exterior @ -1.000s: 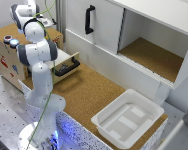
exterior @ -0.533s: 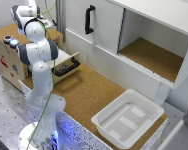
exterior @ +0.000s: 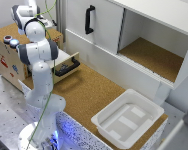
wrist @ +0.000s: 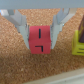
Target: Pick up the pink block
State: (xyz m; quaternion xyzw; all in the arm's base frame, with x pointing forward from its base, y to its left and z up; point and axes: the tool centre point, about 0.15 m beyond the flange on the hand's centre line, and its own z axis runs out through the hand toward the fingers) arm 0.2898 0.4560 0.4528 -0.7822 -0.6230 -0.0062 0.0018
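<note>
From where I stand the white arm (exterior: 38, 75) rises from its base on the metal table (exterior: 6, 115) at the exterior view's left, folded back on itself so the hand is tucked behind its own body and hidden from that side. Beside it sits a wooden box (exterior: 9, 55) with an open drawer (exterior: 64, 64) showing a dark handle. A cork mat (exterior: 89, 92) covers the middle of the table, and a white tray (exterior: 128, 119) rests on its near right corner. Beyond, a white cabinet (exterior: 139, 35) stands with one compartment open and a black handle (exterior: 88, 19) on its shut door.

The wrist view tells the rest. The gripper (wrist: 40, 37) points down at cork, and the pink block (wrist: 40, 40) sits squarely between its two pale fingers (wrist: 21, 30), which are spread only about as wide as the block. They look pressed against its sides, though the blur keeps me from being sure of contact, or of whether the block rests on the cork or is lifted. A yellow-green block (wrist: 78, 47) lies just beside it, apart from the fingers.
</note>
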